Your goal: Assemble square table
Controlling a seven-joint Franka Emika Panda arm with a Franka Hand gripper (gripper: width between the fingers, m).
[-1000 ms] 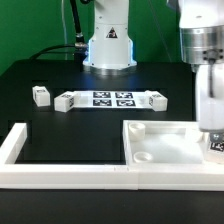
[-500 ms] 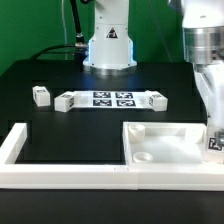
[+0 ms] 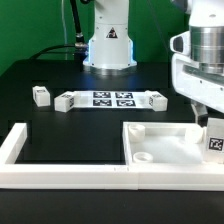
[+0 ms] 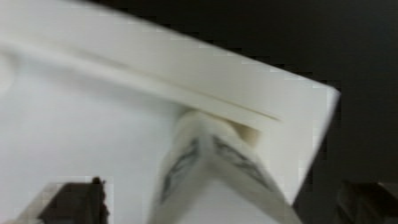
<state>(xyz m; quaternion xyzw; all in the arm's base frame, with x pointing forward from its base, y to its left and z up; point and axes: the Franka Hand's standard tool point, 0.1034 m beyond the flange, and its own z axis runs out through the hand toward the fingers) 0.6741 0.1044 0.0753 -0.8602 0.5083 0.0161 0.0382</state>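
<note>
The top (image 3: 165,138) is plain white. The leg (image 3: 214,142) on it is white with a black-and-white tag, like the legs (image 3: 40,95) on the black tabletop (image 3: 60,125). The marker board (image 3: 112,98) is white with black square tags. The frame (image 3: 15,148) is white, my fingers (image 4: 71,203) dark, the backdrop (image 3: 30,30) green.

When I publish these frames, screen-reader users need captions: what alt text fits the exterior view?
At the exterior view's right, an open gripper hangs over a tagged white leg standing on the square table top, which rests against a white bar frame. Behind, on the black table, loose leg blocks lie beside the marker board.
</note>
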